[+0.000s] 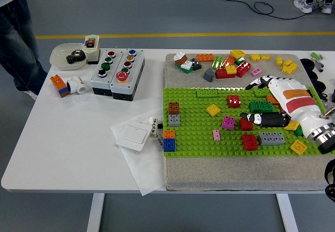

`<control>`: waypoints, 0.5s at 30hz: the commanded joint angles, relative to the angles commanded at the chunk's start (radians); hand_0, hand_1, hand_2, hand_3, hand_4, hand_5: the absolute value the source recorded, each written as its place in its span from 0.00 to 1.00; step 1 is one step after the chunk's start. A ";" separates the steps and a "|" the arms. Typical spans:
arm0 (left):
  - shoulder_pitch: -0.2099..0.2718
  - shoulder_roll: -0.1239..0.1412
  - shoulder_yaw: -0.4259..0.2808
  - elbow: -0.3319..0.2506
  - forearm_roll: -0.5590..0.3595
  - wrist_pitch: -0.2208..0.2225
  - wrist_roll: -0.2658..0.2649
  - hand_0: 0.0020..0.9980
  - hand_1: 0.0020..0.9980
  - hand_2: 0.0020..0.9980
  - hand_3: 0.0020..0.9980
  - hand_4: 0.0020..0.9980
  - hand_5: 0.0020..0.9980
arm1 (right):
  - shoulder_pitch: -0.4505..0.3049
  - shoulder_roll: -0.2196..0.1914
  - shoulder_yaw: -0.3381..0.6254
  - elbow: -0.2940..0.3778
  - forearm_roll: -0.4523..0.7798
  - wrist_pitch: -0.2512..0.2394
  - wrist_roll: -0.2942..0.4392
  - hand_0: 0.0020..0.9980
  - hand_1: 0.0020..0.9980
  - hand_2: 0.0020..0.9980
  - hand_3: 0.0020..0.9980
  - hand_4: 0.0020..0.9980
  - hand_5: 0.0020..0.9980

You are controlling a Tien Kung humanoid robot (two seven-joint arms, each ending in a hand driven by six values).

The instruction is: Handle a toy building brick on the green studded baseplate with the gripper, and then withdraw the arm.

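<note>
Right hand [272, 106], white-shelled with black fingers, reaches in from the right edge and is held over the green studded plastic baseplate [199, 137], its fingers stretched leftward. Its fingertips are at a small red toy brick [246, 123] standing on the studs, not clamped on it, but whether they are touching it or hovering above it I cannot tell. Just below the hand sit a red square brick [249, 142] and a grey flat brick [271, 138]; a yellow brick [299, 147] lies near the wrist. To the left stand a pink brick [228, 122], a yellow angled brick [213, 109] and a brown-and-grey stack [174, 113]. A heap of loose mixed bricks [225, 64] lies on the grey mat [241, 179] beyond the baseplate. Across the white worktop [63, 148] rests a grey push-button control box [118, 74]. My worry is crowding: a pull at an angle could drag the palm over neighbouring bricks and knock them loose, or the stud grip could lift the whole baseplate
</note>
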 joint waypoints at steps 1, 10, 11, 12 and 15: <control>0.000 0.000 0.000 0.000 0.001 0.000 0.000 0.74 0.75 0.78 0.60 0.63 0.66 | 0.011 0.002 -0.014 -0.004 -0.002 0.003 0.001 0.61 0.62 0.69 0.64 0.99 0.33; -0.003 0.002 0.008 -0.002 -0.012 0.003 -0.004 0.74 0.75 0.78 0.60 0.63 0.66 | 0.125 0.038 -0.157 -0.076 -0.055 0.038 -0.006 0.59 0.61 0.69 0.64 0.99 0.33; -0.003 0.003 0.009 -0.002 -0.015 0.003 -0.005 0.74 0.75 0.78 0.60 0.63 0.66 | 0.141 0.044 -0.175 -0.089 -0.068 0.045 -0.006 0.59 0.61 0.69 0.64 0.99 0.33; -0.003 0.003 0.010 -0.003 -0.017 0.004 -0.005 0.74 0.75 0.78 0.60 0.63 0.66 | 0.151 0.048 -0.187 -0.098 -0.075 0.049 -0.007 0.59 0.61 0.69 0.64 0.99 0.33; -0.005 0.003 0.013 -0.002 -0.023 0.005 -0.007 0.74 0.75 0.78 0.60 0.63 0.65 | 0.195 0.074 -0.239 -0.145 -0.095 0.055 -0.015 0.58 0.62 0.69 0.64 0.99 0.32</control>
